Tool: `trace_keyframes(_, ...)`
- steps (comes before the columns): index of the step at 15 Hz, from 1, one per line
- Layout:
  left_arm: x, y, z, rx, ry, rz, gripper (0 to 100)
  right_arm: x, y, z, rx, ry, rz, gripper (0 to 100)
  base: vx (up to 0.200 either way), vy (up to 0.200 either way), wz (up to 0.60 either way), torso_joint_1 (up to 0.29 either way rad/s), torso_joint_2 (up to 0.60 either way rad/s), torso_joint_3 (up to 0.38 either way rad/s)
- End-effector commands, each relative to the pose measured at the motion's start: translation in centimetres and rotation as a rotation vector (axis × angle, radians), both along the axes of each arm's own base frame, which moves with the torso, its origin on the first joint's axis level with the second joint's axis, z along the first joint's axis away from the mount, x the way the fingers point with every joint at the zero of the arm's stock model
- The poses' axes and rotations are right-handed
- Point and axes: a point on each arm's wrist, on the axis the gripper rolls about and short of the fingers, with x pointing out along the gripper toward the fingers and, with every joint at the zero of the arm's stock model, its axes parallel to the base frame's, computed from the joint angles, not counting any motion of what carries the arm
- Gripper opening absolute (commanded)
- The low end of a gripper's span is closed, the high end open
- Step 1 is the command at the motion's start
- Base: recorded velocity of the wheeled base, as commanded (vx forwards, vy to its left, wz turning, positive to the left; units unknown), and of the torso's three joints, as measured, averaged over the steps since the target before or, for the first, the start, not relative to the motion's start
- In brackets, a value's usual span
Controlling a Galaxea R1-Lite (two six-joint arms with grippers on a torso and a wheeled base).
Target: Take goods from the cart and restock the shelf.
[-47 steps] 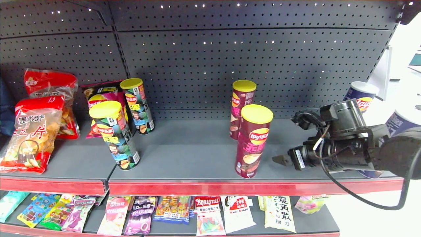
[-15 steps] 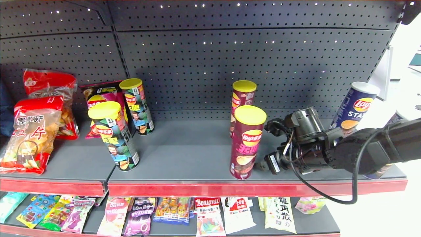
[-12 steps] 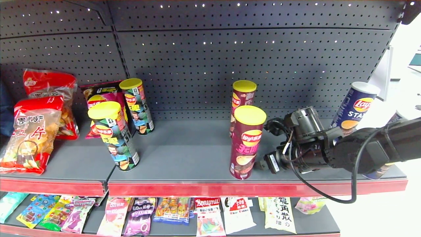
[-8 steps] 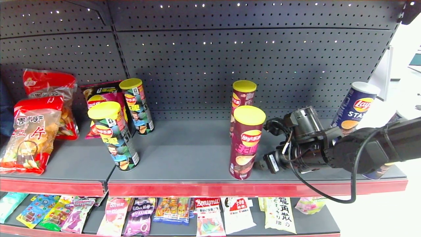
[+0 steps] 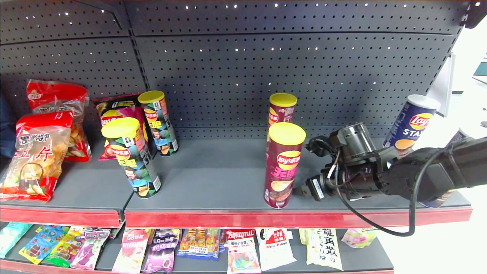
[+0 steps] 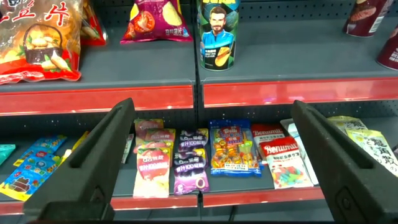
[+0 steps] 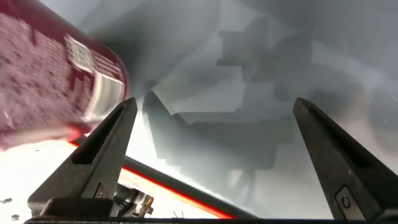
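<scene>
Grey shelf [image 5: 213, 179]: front maroon can [image 5: 283, 167] partly hides right gripper [image 7: 215, 102]; fingers [image 7: 99, 155] spread. Left gripper [image 6: 212, 104] fingers spread.

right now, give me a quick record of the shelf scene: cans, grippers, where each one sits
shelf: grey deck, red front edge
front maroon can: upright near the front edge
rear maroon can: upright, right behind it
blue can: at the shelf's right end
right gripper: open, low beside the front maroon can's base, can outside the jaws
left gripper: open, empty, facing the shelf's front
</scene>
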Motion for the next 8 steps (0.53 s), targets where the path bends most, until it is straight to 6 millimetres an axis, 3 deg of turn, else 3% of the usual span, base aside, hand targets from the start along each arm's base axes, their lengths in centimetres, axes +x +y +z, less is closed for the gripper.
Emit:
trace_keyframes(1,0.0,0.0,0.0,0.000,0.002,0.000,100,-1.8,-1.2,1.1,0.004,-0.016,-0.013,100,0.000,0.000,0.00,0.000,0.00,0.000)
trace_keyframes(3,0.0,0.0,0.0,0.000,0.002,0.000,100,-3.4,-2.0,2.0,0.013,-0.037,-0.018,100,0.000,0.000,0.00,0.000,0.00,0.000)
trace_keyframes(5,0.0,0.0,0.0,-0.002,0.002,0.000,100,-7.2,-3.9,4.6,0.045,-0.121,-0.025,100,0.000,0.000,0.00,0.000,0.00,0.000)
trace_keyframes(8,0.0,0.0,0.0,-0.002,0.002,0.000,100,-14.7,-7.4,7.7,0.115,-0.305,-0.035,100,0.000,0.000,0.00,0.000,0.00,0.000)
